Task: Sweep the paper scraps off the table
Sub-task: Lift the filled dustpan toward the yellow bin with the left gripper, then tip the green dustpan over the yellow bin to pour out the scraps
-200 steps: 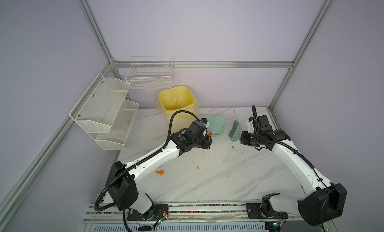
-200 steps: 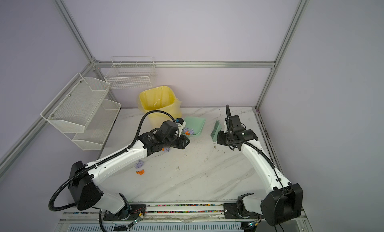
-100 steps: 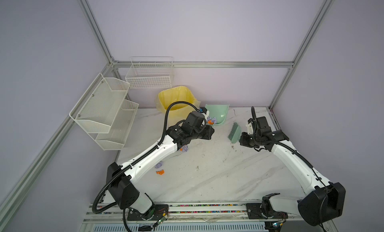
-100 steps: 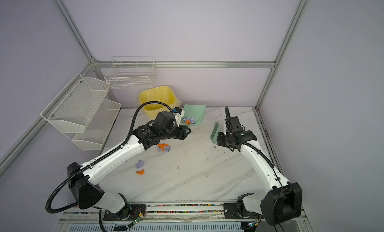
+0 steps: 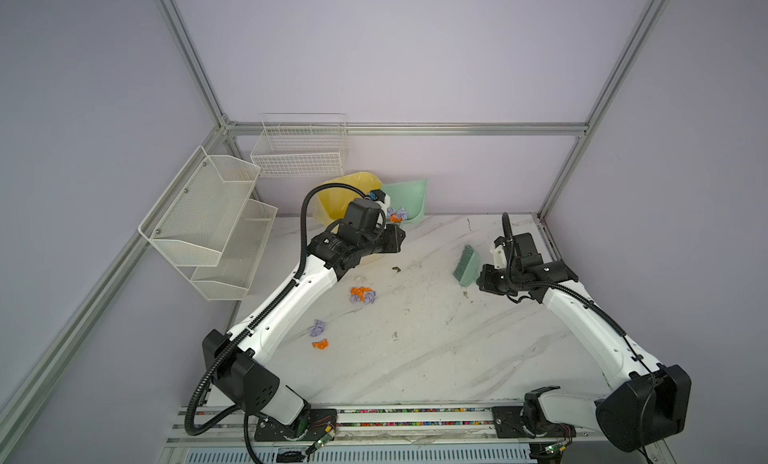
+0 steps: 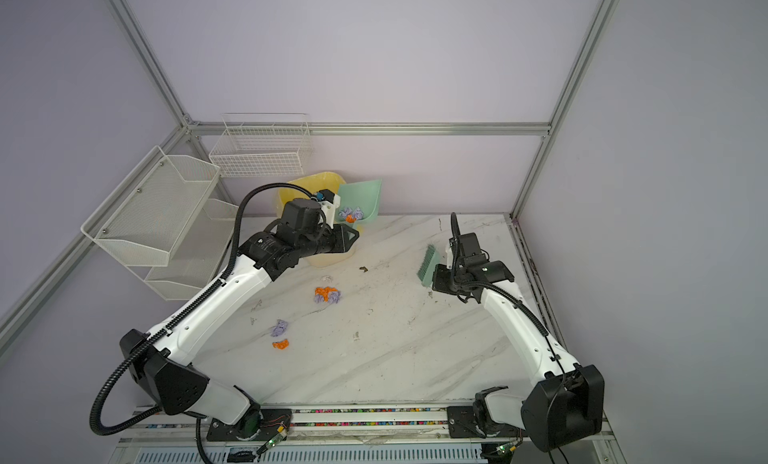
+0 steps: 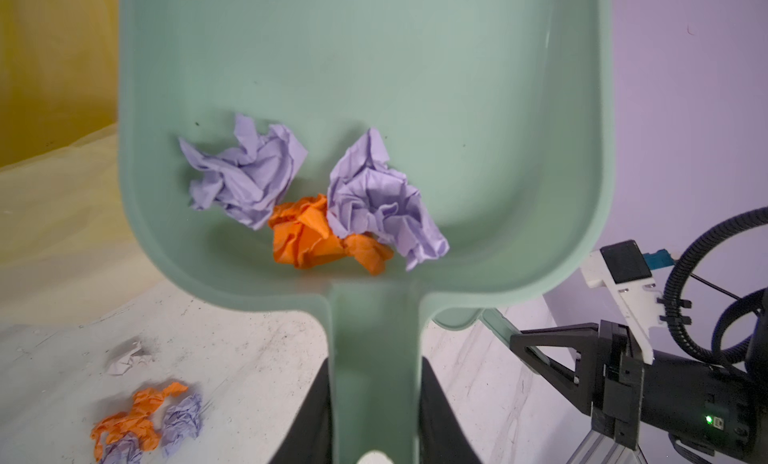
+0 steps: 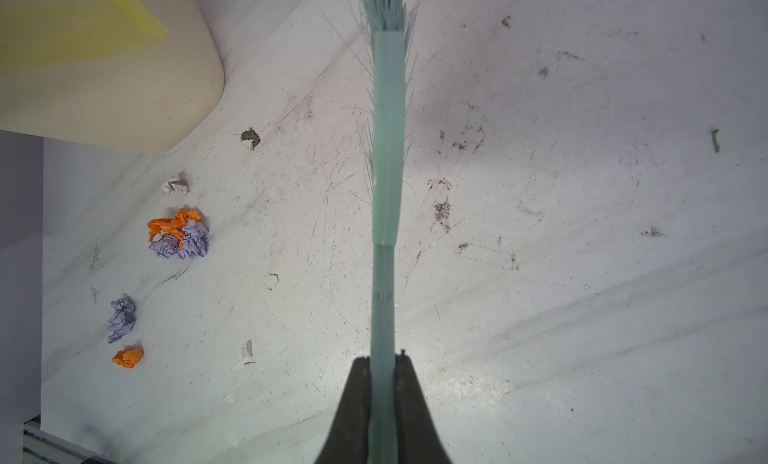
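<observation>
My left gripper (image 7: 374, 368) is shut on the handle of a mint-green dustpan (image 5: 409, 196), raised and tilted at the table's back, beside the yellow bin. Two lavender wads and an orange one (image 7: 316, 233) lie at the back of the pan. More paper scraps rest on the table (image 5: 457, 337): an orange-and-lavender cluster (image 5: 362, 295), a lavender wad (image 5: 318, 328) and an orange wad (image 5: 321, 344), all seen in both top views. My right gripper (image 8: 383, 360) is shut on the mint-green brush (image 8: 388, 150), held off to the right with its bristles pointing away from the gripper.
A yellow-lined bin (image 5: 332, 192) stands at the back, partly behind my left wrist. White wire baskets (image 5: 208, 216) hang on the left wall and another (image 5: 299, 150) on the back wall. A pale scrap (image 5: 360, 278) and a dark speck (image 5: 395, 268) lie near the bin.
My left arm has lifted the dustpan off the table and carried it up and back toward the bin, uncovering the cluster of scraps beneath. The right arm has barely moved.
</observation>
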Available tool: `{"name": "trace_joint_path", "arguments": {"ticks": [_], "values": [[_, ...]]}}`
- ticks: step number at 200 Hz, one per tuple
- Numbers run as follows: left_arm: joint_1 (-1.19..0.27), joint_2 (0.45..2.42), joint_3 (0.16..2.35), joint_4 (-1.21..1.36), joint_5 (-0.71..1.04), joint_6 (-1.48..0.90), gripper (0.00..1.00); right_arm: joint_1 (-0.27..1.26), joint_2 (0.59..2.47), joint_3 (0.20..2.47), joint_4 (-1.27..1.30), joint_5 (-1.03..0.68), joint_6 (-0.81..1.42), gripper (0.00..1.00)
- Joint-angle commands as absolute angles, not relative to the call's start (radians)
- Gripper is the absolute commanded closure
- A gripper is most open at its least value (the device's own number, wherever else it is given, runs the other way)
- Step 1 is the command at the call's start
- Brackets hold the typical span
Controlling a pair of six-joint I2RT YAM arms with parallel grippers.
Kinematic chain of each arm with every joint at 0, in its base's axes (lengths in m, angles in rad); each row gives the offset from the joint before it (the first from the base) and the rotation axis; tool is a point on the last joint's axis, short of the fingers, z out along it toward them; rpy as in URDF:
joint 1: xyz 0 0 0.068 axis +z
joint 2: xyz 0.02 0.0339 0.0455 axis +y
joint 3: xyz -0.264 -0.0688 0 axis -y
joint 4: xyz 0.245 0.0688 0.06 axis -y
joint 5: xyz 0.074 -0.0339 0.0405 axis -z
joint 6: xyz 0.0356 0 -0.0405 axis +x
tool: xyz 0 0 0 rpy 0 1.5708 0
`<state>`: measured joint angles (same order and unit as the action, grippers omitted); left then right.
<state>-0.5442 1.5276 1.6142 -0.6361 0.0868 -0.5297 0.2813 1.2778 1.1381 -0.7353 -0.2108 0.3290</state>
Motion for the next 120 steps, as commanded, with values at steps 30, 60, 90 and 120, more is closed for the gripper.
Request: {"name": "trace_joint_path", "arguments": {"ticks": [30,60,90,120], "values": [[-0.447,1.530,1.735,-0.626,0.233,-0.545,0.86,0.278,1.287,1.134,-0.704,-0.241,0.320,1.00],[-0.385,1.546,1.737,-0.600,0.344,-0.606,0.86,0.278,1.291,1.134,-0.703,-0.248,0.320,1.00],[-0.322,1.553,1.702,-0.525,0.484,-0.693,0.86,0.278,1.292,1.136,-0.701,-0.250,0.317,1.00],[-0.277,1.547,1.650,-0.434,0.573,-0.776,0.86,0.278,1.292,1.134,-0.702,-0.252,0.315,1.00]]}}
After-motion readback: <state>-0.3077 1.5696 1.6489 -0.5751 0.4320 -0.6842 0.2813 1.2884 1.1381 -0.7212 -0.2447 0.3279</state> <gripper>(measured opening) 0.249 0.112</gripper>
